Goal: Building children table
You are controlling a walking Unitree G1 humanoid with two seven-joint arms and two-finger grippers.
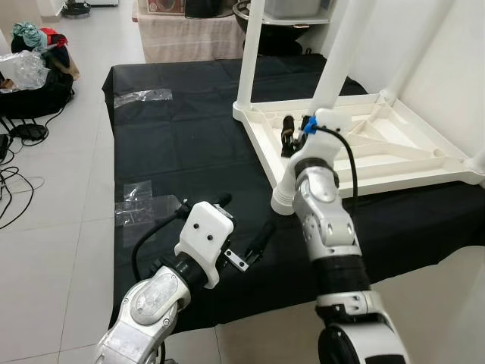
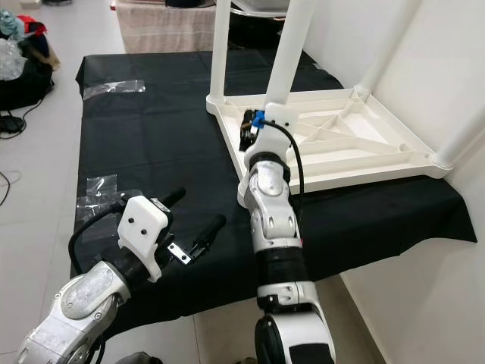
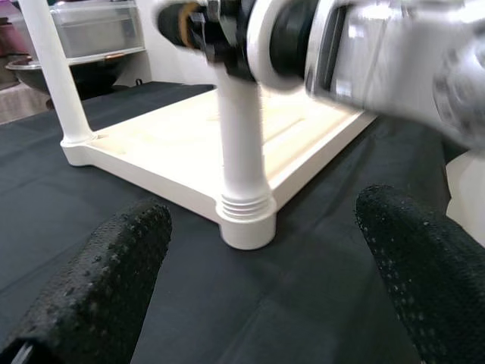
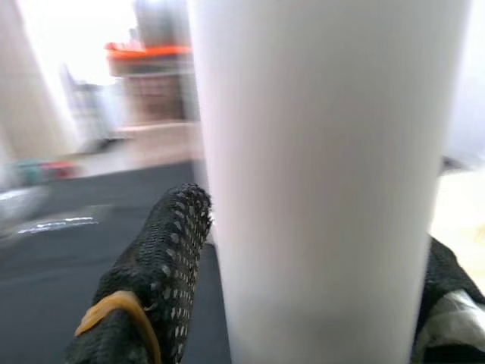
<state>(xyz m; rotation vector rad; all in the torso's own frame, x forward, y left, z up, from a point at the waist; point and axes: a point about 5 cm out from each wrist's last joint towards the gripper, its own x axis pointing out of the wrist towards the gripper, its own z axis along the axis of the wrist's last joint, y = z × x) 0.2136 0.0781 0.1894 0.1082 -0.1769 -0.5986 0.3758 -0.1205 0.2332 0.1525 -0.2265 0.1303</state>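
Note:
The white children's table lies upside down on a black cloth. White legs stand up from its corners. The near-corner leg sits in its socket, with screw threads showing just above it. My right gripper is shut on this leg part way up; in the right wrist view the leg stands between the two black fingers. My left gripper hovers low over the cloth in front of that corner, open, with nothing between its fingers.
Clear plastic bags lie on the cloth at left and at the far left. Bags and cables sit on the tiled floor to the left. A white wall rises close to the right of the table. The cloth's front edge is near my body.

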